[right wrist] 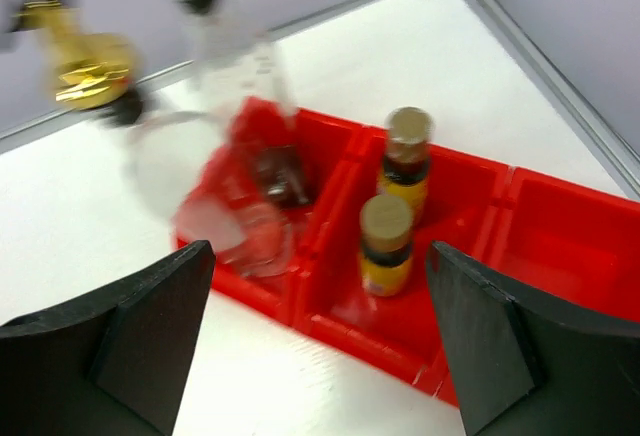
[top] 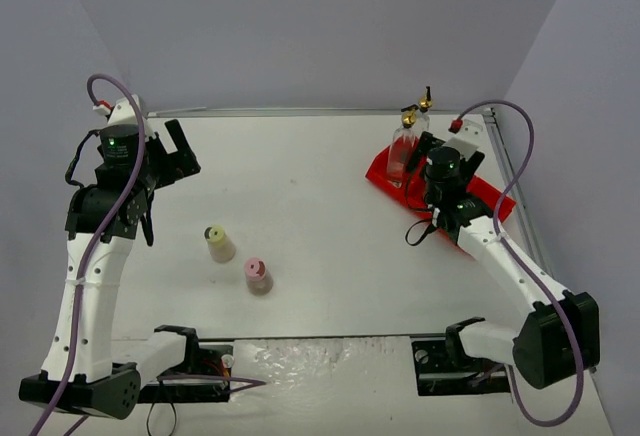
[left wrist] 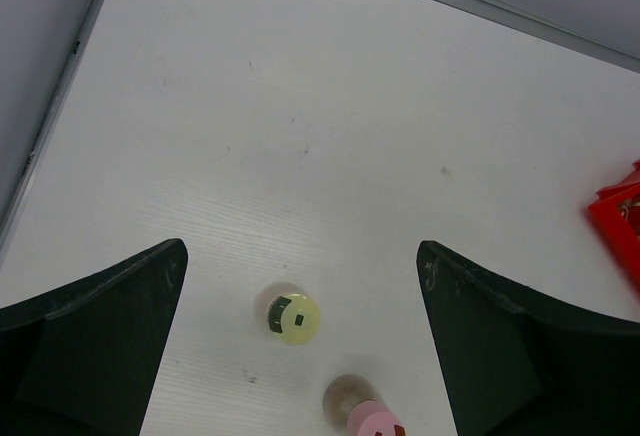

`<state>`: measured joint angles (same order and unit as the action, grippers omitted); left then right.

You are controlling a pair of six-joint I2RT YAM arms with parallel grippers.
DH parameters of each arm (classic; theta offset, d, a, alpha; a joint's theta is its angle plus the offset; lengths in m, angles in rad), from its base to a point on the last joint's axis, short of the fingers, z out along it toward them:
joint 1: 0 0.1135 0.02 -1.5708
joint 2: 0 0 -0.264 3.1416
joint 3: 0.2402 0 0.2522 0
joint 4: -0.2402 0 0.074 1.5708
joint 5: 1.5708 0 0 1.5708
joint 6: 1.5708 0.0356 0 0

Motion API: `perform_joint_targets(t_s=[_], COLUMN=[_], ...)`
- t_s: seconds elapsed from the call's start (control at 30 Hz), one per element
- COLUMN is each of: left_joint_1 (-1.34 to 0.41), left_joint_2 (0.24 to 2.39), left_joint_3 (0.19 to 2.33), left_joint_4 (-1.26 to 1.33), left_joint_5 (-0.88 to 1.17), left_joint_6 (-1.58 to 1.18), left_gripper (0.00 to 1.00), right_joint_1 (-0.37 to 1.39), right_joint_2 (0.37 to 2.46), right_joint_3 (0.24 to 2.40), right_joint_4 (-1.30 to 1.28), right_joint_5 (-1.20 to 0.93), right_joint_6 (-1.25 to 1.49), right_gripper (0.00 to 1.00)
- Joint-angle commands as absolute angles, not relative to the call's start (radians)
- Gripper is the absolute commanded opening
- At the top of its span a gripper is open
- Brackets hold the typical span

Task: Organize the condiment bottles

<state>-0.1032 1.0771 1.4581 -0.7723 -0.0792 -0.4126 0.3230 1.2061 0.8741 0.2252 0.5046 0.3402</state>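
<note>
Left gripper [top: 178, 155]: spread wide, holding nothing, above the worktop [top: 320, 186], well left of the red tray [top: 381, 170].

Cream bottle [top: 218, 244] and pink bottle [top: 258, 275]: upright on the worktop, well left of the tray, pink nearer it.

Tray, leftmost compartment: I see the gold-spouted glass bottles [top: 402, 154]. Next compartment: amber bottles [right wrist: 386, 251], upright.

Right gripper [right wrist: 320, 256]: spread wide, holding nothing, over the tray.
</note>
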Motion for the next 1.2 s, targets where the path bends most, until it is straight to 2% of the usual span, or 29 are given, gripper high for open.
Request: perform_joint_targets(t_s=[0.0,0.13,0.27,0.43,0.63,1.17], left_joint_1=[-0.095,-0.095,-0.095,-0.094,-0.094,-0.094], left_joint_2=[1.062,1.06,1.053,1.046,1.048,1.045], left_joint_3=[1.464,1.455,1.45,1.455,1.454,1.451], left_joint_4=[-0.715,-0.712,-0.714,-0.723,-0.722,-0.723], left_joint_5=[-0.081,-0.074,-0.073,-0.079,-0.069,-0.071], left_joint_6=[-0.411,-0.423,-0.426,-0.423,-0.425,-0.42], left_gripper=[0.97,0.97,0.97,0.97,0.97,0.97], right_joint_1=[0.467,0.676,0.784,0.968,1.029,1.269], right_joint_2=[1.152,1.225,1.33,1.423,1.448,1.633], right_joint_3=[1.005,1.052,1.095,1.104,0.999,1.148], right_joint_4=[0.06,0.036,0.039,0.087,0.254,0.201], right_joint_5=[0.295,0.226,0.182,0.223,0.151,0.179], right_joint_6=[0.368,0.361,0.361,0.325,0.351,0.367], right_gripper=[0.85,0.87,0.88,0.88,0.89,0.91])
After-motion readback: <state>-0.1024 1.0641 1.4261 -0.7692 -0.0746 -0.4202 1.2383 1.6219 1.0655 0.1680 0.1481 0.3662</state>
